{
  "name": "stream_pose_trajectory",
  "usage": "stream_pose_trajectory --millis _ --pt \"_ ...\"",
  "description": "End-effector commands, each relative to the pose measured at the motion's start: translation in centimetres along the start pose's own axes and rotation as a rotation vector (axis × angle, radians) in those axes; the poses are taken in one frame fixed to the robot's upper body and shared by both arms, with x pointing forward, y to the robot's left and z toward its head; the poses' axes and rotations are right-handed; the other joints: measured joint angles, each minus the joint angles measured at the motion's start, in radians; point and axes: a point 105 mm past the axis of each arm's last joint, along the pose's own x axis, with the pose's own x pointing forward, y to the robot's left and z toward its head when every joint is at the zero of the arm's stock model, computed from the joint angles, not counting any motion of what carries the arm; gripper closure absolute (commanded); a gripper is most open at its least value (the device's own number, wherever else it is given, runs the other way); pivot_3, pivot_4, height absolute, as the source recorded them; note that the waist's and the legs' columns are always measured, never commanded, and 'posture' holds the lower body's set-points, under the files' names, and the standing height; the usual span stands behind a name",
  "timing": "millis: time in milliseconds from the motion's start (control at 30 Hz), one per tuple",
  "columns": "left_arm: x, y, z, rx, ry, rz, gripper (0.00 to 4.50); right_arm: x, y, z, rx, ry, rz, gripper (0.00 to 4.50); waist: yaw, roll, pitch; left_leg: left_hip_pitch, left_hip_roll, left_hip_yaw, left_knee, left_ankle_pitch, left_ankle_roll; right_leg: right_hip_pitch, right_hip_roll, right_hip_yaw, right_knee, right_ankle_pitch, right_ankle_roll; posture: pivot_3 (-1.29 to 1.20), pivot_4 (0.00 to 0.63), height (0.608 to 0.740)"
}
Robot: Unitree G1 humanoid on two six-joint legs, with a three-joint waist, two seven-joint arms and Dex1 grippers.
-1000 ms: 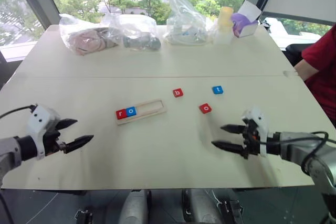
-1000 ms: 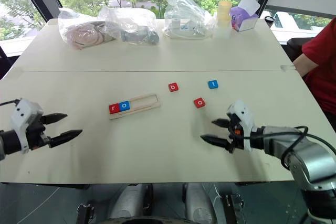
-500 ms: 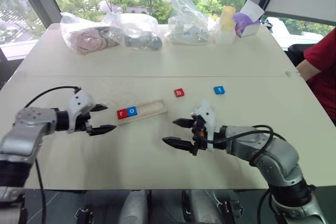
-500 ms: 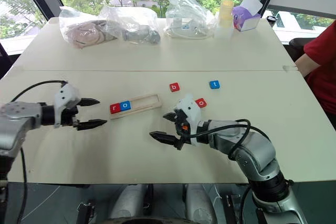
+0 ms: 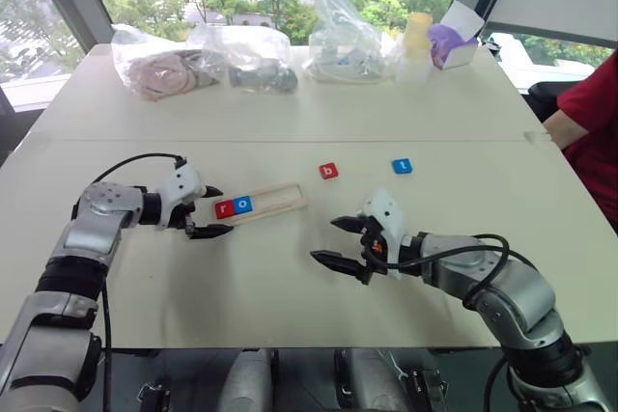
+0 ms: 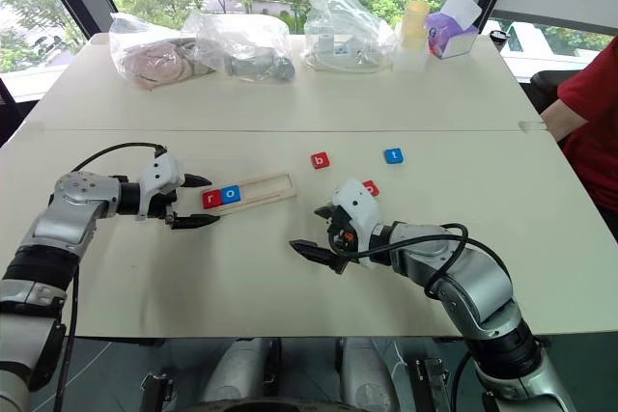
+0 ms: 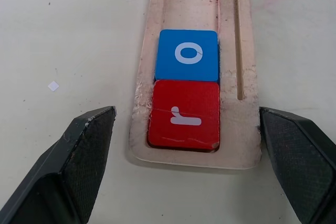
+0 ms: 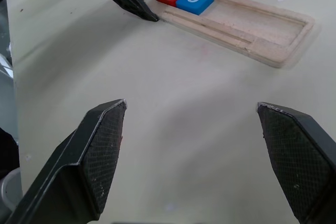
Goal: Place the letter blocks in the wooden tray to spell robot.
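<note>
The wooden tray (image 5: 282, 200) lies left of the table's middle, with a red r block (image 5: 224, 207) and a blue o block (image 5: 242, 205) side by side at its left end. My left gripper (image 5: 219, 211) is open, its fingers either side of that end of the tray (image 7: 231, 24), around the r block (image 7: 184, 114) without touching it. A red b block (image 5: 328, 171) and a blue t block (image 5: 402, 166) lie loose farther back. My right gripper (image 5: 326, 241) is open and empty over bare table, and its housing hides most of a red block (image 6: 371, 186).
Clear plastic bags (image 5: 241, 55) with items, a stack of yellow cups (image 5: 415, 41) and a purple box (image 5: 449, 41) line the far edge. A person's red sleeve (image 5: 591, 113) is at the right edge.
My left gripper has swung in from the table's left side to the tray's left end. My right gripper has moved left, from beside the loose red o block toward the table's middle.
</note>
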Motion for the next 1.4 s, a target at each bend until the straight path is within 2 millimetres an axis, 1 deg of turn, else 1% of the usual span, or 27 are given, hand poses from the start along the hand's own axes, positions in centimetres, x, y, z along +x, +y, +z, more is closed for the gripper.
stream_pose_trajectory --millis 33,67,100,133,200,300,400,500,533,600,733,867,900,933,967,1033,1167,1233,1333,1400 --pt "0.7 -1.1 -1.1 -0.003 0.045 -0.066 0.85 -0.5 0.0 1.1 -0.033 -0.051 -0.02 0.35 0.0 0.0 0.0 0.0 0.0 0.0 0.0 0.0 0.0 0.0 0.0 0.0 0.0 0.0 0.0 0.0 0.15 0.74" --pt "0.7 -1.1 -1.2 -0.002 0.047 -0.068 1.31 -0.6 -0.2 1.0 -0.033 -0.05 -0.027 0.35 0.0 0.0 0.0 0.0 0.0 0.0 0.0 0.0 0.0 0.0 0.0 0.0 0.0 0.0 0.0 0.0 0.15 0.74" --pt "0.8 -1.1 -1.2 0.0 0.046 -0.065 1.41 -0.7 -0.3 1.0 -0.033 -0.049 -0.034 0.35 0.0 0.0 0.0 0.0 0.0 0.0 0.0 0.0 0.0 0.0 0.0 0.0 0.0 0.0 0.0 0.0 0.15 0.74" --pt "0.8 -1.0 -1.2 -0.009 0.039 -0.06 1.41 -0.8 -0.5 0.9 -0.032 -0.047 -0.042 0.35 0.0 0.0 0.0 0.001 0.0 0.0 0.0 0.0 0.0 0.001 0.0 0.0 0.0 0.0 0.0 0.0 0.15 0.74" --pt "0.9 -0.7 -0.4 -0.021 0.007 -0.056 1.41 -1.2 -1.1 0.8 -0.029 -0.046 -0.071 0.35 0.0 0.0 0.0 0.001 0.0 -0.001 0.0 0.0 0.0 0.001 0.0 0.0 0.0 0.0 0.0 0.0 0.15 0.74" --pt "0.8 -0.6 0.9 0.027 -0.007 -0.079 1.41 -2.3 -2.2 0.4 -0.018 -0.043 -0.13 0.35 0.003 0.0 -0.001 0.001 0.0 -0.001 0.001 0.0 0.0 0.002 0.0 0.0 0.0 0.0 0.0 0.0 0.15 0.74" --pt "0.7 -1.4 2.4 0.12 -0.006 -0.158 1.41 -3.9 -3.3 -0.1 0.033 -0.056 -0.205 0.35 0.002 0.0 -0.001 0.0 0.0 -0.001 0.001 0.0 0.0 0.002 0.0 0.0 -0.001 0.0 0.001 0.0 0.15 0.74" --pt "0.9 -2.5 3.0 0.2 0.012 -0.239 1.41 -4.9 -3.7 -0.9 0.056 -0.043 -0.253 0.35 0.0 0.0 -0.001 0.0 0.0 -0.001 0.0 0.0 0.0 0.001 0.0 0.0 0.0 0.0 0.001 0.0 0.15 0.74" --pt "1.0 -2.5 3.2 0.208 0.006 -0.251 1.41 -5.1 -3.8 -1.2 0.058 -0.037 -0.266 0.35 -0.002 0.0 -0.001 0.0 0.0 -0.001 0.0 0.0 0.0 0.001 0.0 0.0 0.0 0.0 0.001 0.0 0.15 0.74" --pt "1.9 -2.2 4.0 0.211 -0.018 -0.255 1.41 -5.3 -4.0 -1.5 0.07 -0.044 -0.301 0.35 -0.002 0.0 -0.001 0.0 0.0 -0.001 0.0 0.0 0.0 0.001 0.001 0.0 0.0 0.0 0.001 0.0 0.15 0.74" --pt "3.1 -1.9 4.2 0.211 -0.03 -0.261 1.41 -5.6 -4.4 -1.5 0.069 -0.063 -0.354 0.35 -0.003 0.0 -0.001 0.0 0.0 -0.001 0.001 0.0 0.0 0.001 0.003 0.0 0.0 0.0 0.0 0.0 0.15 0.74" --pt "3.9 -2.3 3.7 0.205 -0.021 -0.285 1.41 -5.7 -4.5 -1.3 0.056 -0.071 -0.378 0.35 -0.005 0.0 -0.001 0.0 -0.001 -0.001 0.001 0.0 0.0 0.001 0.003 0.0 0.0 0.0 0.001 0.0 0.15 0.74" --pt "3.9 -2.6 3.7 0.2 -0.027 -0.297 0.91 -5.7 -4.6 -1.2 0.054 -0.073 -0.381 0.35 -0.003 0.0 -0.001 0.0 -0.001 -0.001 0.001 0.0 0.0 0.0 0.003 0.0 0.0 0.0 0.001 0.0 0.15 0.74" --pt "3.9 -2.6 3.7 0.195 -0.032 -0.3 0.29 -5.7 -4.6 -1.2 0.053 -0.074 -0.384 0.35 -0.002 0.0 -0.001 0.0 -0.001 -0.001 0.001 0.0 0.0 0.001 0.003 0.0 0.0 0.0 0.001 0.0 0.15 0.74" --pt "3.9 -2.6 3.6 0.187 -0.036 -0.301 0.04 -5.7 -4.6 -1.2 0.051 -0.075 -0.388 0.35 -0.002 0.0 -0.001 0.0 -0.001 -0.001 0.0 0.0 0.0 0.001 0.003 0.0 0.001 0.0 0.001 0.0 0.15 0.74" --pt "3.9 -2.7 3.6 0.181 -0.039 -0.302 0.04 -5.8 -4.9 -1.0 0.043 -0.077 -0.406 0.35 -0.002 0.0 -0.001 0.0 -0.001 -0.001 0.0 0.0 0.0 0.001 0.003 0.0 0.0 0.0 0.001 0.0 0.15 0.74" --pt "4.0 -2.3 3.6 0.19 -0.048 -0.243 0.04 -5.5 -5.7 -0.1 0.039 -0.112 -0.43 0.35 -0.003 0.0 -0.001 0.0 0.0 -0.001 0.001 0.0 0.0 0.001 0.003 0.0 0.001 0.0 0.001 0.0 0.15 0.74" --pt "3.3 -2.3 3.8 0.191 -0.053 -0.233 0.04 -4.5 -6.7 0.9 0.062 -0.147 -0.479 0.35 -0.007 0.0 -0.001 0.001 0.0 -0.001 0.001 0.0 0.0 0.001 0.003 0.0 0.001 0.0 0.001 0.0 0.15 0.74" --pt "2.1 -2.2 4.2 0.179 -0.063 -0.206 0.04 -2.5 -7.6 1.6 0.067 -0.144 -0.513 0.35 -0.009 -0.001 -0.001 0.001 0.001 -0.002 0.001 0.0 0.0 0.0 0.003 0.001 0.002 0.0 0.0 0.0 0.15 0.74" --pt "0.8 -1.6 4.4 0.179 -0.053 -0.152 0.04 -0.3 -8.9 2.5 0.067 -0.148 -0.543 0.35 -0.01 0.0 0.0 0.001 0.001 -0.002 0.001 0.0 0.0 0.0 0.003 0.001 0.003 0.0 0.0 0.0 0.15 0.74"
